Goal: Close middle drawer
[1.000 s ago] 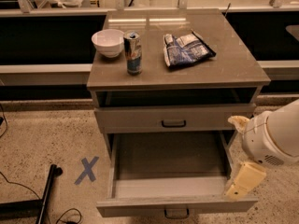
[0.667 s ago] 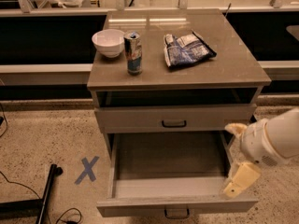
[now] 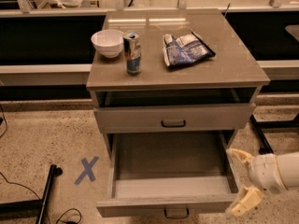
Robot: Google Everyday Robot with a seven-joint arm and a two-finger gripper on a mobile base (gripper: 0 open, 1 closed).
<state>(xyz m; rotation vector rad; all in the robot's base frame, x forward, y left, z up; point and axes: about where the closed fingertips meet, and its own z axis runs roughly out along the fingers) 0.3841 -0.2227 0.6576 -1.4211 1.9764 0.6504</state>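
Middle drawer (image 3: 140,205) stands pulled far out at lower centre; gripper (image 3: 241,180), fingers spread wide, sits just beside its right front corner

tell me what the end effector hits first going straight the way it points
Likely the right side wall of the pale grey wood-grain middle drawer; the open end effector beside it points at it, depth unclear.
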